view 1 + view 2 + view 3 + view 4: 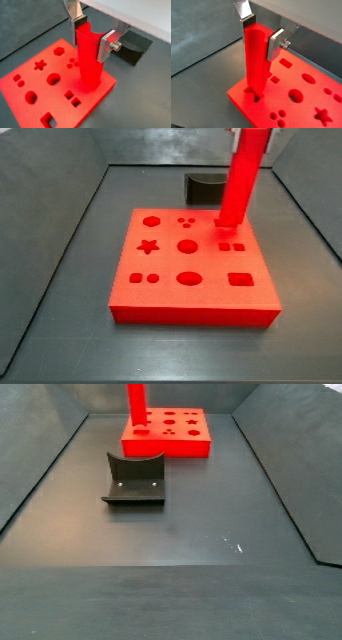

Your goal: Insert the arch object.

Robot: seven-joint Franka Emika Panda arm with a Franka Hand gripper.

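Upright red bar held over a hole near the board's edge.

In both wrist views the long, glossy bright red straight bar [89,60] stands vertical, clamped near its top between the silver-plated fingers [108,45] of the gripper [93,34]; its lower end is seen meeting the flat red board with shaped holes [298,107] at a hole by the board's corner. In a side view the dark L-shaped fixture [135,480] is seen well apart from the board, with open floor around.

Gripper [91,34], arch object [89,60] upright on board [40,80]
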